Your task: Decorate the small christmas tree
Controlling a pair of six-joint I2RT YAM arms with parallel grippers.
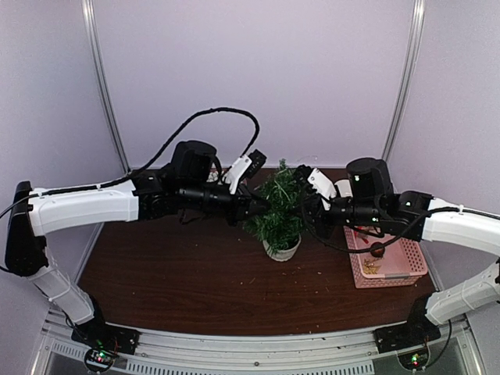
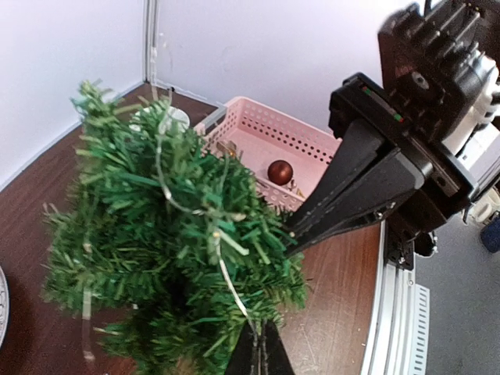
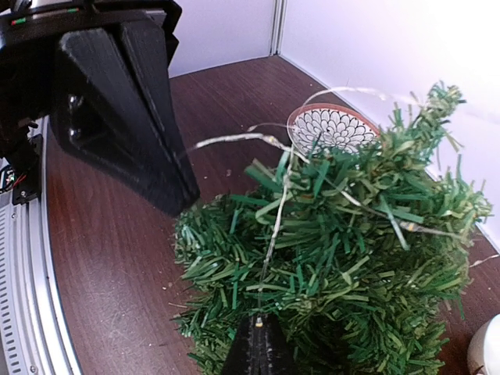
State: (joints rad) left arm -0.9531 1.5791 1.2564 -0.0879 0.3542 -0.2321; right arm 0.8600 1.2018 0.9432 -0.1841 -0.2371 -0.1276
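Two arms come in from either side of the small christmas tree [image 1: 280,205], which stands upright in its white pot [image 1: 281,250] on the dark brown surface [image 1: 172,273], near the middle and toward the back. The left gripper [image 2: 258,348] is at the tree's edge with its jaws pressed together, pinching a thin pale wire [image 2: 161,164] that lies across the green needles. The right gripper [image 3: 258,340] is at the opposite side of the tree. Its jaws are likewise closed tight on the wire, which loops up above the branches. A pink perforated basket [image 1: 391,266] sits on the right part of the surface near the tree, with a dark red bauble [image 2: 280,172] inside it. Beyond the tree, in the right wrist view, a round patterned dish [image 3: 332,129] lies on the surface.
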